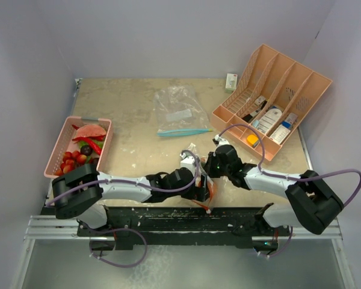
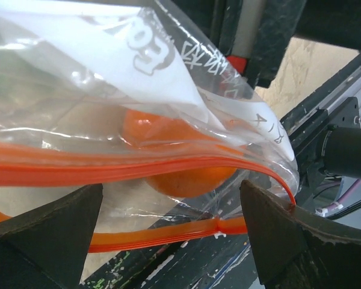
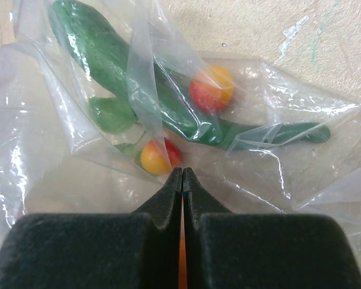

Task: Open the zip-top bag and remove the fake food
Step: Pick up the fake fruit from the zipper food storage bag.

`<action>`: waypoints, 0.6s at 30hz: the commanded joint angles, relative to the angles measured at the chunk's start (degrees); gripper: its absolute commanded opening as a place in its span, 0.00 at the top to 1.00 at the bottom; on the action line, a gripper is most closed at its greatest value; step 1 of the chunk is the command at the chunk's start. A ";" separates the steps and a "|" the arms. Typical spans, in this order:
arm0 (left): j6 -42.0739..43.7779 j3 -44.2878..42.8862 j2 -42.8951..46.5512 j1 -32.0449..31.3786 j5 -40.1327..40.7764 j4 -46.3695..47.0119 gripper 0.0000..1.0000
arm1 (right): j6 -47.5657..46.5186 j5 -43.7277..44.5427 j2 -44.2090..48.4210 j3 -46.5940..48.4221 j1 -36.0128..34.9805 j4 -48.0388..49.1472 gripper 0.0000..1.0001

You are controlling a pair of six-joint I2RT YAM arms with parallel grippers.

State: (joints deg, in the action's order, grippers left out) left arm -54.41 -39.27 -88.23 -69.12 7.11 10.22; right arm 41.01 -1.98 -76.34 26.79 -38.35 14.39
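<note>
A clear zip-top bag (image 2: 168, 72) with an orange zip strip (image 2: 156, 238) hangs between my two grippers near the table's front edge. An orange (image 2: 186, 177) lies inside it. My left gripper (image 2: 171, 235) is open, its fingers (image 2: 42, 235) on either side of the lower zip strip and not pressing on it. My right gripper (image 3: 183, 171) is shut on the bag's clear plastic. Beyond it the bag (image 3: 277, 120) holds a green leaf (image 3: 108, 54) and small red-and-yellow fruits (image 3: 212, 89). In the top view both grippers (image 1: 200, 186) meet at the centre front.
A pink basket (image 1: 55, 158) at the left holds a watermelon slice (image 1: 90, 129), a red chili (image 1: 90, 143), tomatoes and plums. A second clear bag (image 1: 179, 111) with a blue zip lies mid-table. A peach divided organizer (image 1: 301, 84) with bottles and boxes stands at the back right.
</note>
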 commanded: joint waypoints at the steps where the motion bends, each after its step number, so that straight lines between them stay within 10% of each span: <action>1: 0.82 -2.39 1.77 -0.14 1.30 2.97 0.00 | -0.93 1.73 1.68 1.93 -0.32 -0.70 1.00; 18: 6.08 -13.27 -7.51 -0.05 0.98 -0.97 0.10 | -0.81 0.91 3.47 0.49 -0.32 -1.70 1.00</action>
State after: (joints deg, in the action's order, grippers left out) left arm -49.84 -49.95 -93.84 -69.14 8.91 8.75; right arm 40.51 -2.00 -74.06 26.79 -38.35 12.60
